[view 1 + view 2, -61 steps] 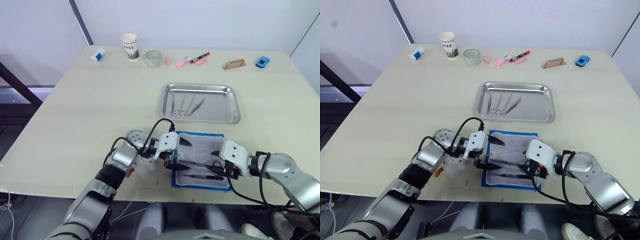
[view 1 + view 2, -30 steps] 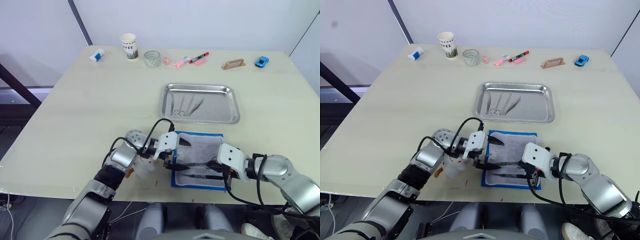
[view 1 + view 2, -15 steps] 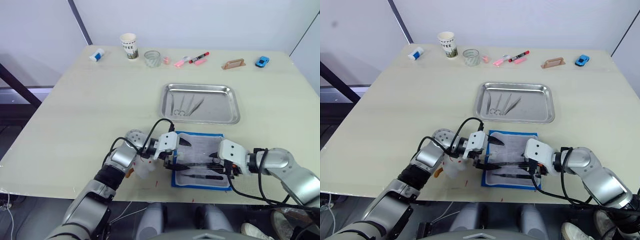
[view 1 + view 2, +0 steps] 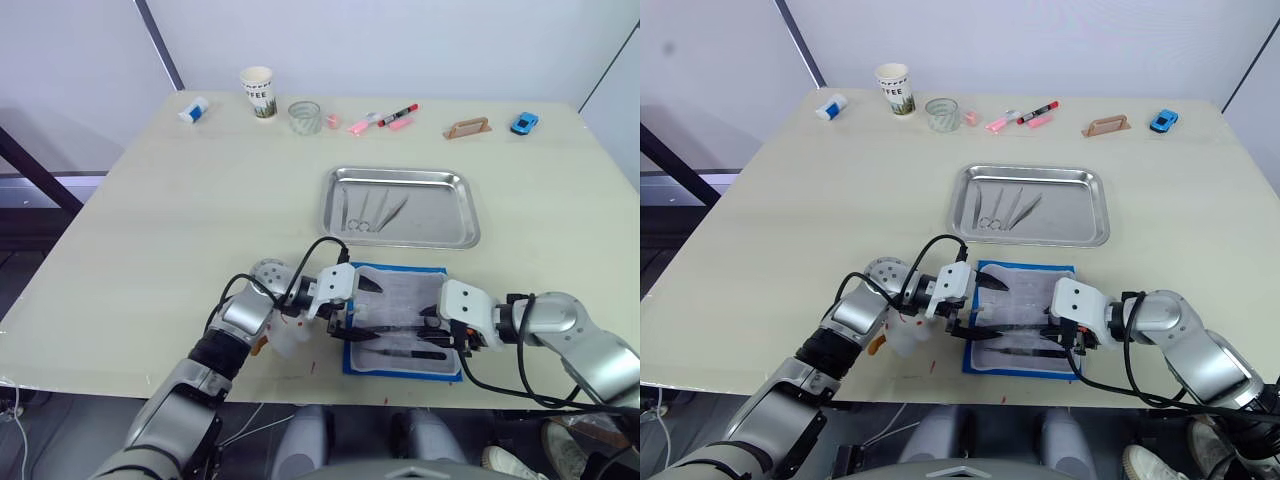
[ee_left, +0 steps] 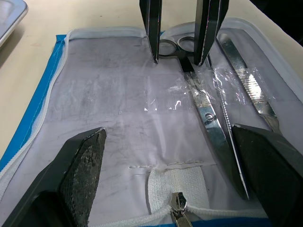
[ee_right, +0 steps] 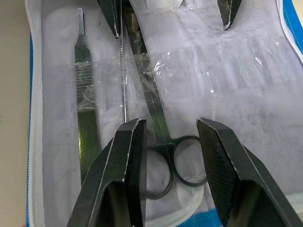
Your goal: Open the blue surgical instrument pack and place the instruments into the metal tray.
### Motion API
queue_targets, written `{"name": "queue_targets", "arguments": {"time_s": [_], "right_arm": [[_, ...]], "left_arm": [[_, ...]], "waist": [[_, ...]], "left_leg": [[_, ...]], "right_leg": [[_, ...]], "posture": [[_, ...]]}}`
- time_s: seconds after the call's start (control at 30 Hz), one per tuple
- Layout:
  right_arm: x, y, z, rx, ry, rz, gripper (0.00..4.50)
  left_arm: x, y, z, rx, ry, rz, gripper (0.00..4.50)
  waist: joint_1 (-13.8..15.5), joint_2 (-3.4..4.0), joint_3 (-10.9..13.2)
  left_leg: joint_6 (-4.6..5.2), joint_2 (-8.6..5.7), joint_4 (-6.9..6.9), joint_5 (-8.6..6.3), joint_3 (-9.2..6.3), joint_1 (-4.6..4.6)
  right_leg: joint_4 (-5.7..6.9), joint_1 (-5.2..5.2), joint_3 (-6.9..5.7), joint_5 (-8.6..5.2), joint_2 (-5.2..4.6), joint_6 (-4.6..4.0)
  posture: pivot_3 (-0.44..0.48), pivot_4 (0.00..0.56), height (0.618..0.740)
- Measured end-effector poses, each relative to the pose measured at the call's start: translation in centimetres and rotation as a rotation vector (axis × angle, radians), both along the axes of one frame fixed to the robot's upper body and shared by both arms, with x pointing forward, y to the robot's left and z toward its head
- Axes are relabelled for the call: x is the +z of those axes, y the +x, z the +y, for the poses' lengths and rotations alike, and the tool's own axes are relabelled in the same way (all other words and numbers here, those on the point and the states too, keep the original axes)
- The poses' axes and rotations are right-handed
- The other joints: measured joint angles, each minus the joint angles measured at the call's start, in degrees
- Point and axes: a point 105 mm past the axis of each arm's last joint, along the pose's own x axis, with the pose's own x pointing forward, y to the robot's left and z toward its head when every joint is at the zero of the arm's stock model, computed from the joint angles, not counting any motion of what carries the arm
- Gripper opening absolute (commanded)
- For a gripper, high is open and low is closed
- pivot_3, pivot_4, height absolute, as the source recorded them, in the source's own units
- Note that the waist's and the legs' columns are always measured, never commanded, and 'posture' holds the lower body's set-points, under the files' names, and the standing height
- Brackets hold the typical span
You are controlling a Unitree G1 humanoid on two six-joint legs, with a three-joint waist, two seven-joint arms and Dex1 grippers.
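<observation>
R gripper [image 6: 171,144] fingers apart, straddling scissors [image 6: 163,142] handles; L gripper [image 5: 173,172] wide

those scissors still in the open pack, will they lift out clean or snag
The scissors look like rigid metal, so they probably won't flex. A clear strap crosses the shanks, so they may snag unless slid out lengthwise. The right end effector straddles the ring handles; smooth steel could slip.

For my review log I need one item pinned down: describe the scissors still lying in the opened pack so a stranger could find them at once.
At the near table edge, just below the shiny rectangular metal tray, lies the opened bright-blue fabric instrument pack with its whitish lining. The slim metal scissors lie in it under a clear plastic strip, between the open left tool and open right tool. Unlike the flat straight handle beside them, they end in two dark finger rings.
</observation>
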Motion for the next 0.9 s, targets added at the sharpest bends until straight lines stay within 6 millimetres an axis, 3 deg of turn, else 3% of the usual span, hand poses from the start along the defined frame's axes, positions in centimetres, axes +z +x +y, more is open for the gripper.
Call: {"name": "queue_targets", "arguments": {"time_s": [0.47, 0.57, 0.63, 0.9], "right_arm": [[-0.25, -0.07, 0.33, 0.023, 0.001, -0.002, 1.91], [-0.55, -0.27, 0.38, 0.047, -0.002, 0.017, 1.06], [-0.78, -0.54, 0.41, 0.064, -0.006, 0.036, 0.10], [-0.88, -0.45, 0.39, 0.079, -0.011, 0.034, 0.04]], "left_arm": [[-0.06, -0.04, -0.04, -0.001, -0.001, 0.002, 4.50], [-0.13, -0.03, -0.12, 0.000, -0.004, 0.005, 4.50], [-0.18, -0.03, -0.15, 0.001, -0.005, 0.007, 4.50], [-0.21, 0.01, -0.23, -0.002, -0.007, 0.004, 4.50]], "waist": [[0.01, -0.01, 0.00], [0.06, -0.02, -0.02], [0.04, -0.09, -0.07], [0.08, -0.28, -0.23]], "left_leg": [[0.00, 0.00, 0.00, 0.00, 0.00, 0.01], [0.00, 0.00, 0.00, 0.00, 0.00, 0.02], [0.00, 0.00, 0.00, 0.00, 0.00, 0.04], [0.00, 0.00, -0.01, 0.00, 0.00, 0.07]], "right_leg": [[0.00, 0.01, 0.00, 0.00, 0.00, 0.00], [-0.01, 0.02, 0.00, 0.00, 0.00, 0.00], [-0.01, 0.04, 0.00, 0.00, 0.00, 0.00], [-0.01, 0.06, -0.01, 0.00, 0.00, -0.01]], "posture": [[0.000, 0.150, 0.740], [0.000, 0.150, 0.740], [0.000, 0.150, 0.740], [0.000, 0.150, 0.740]]}}
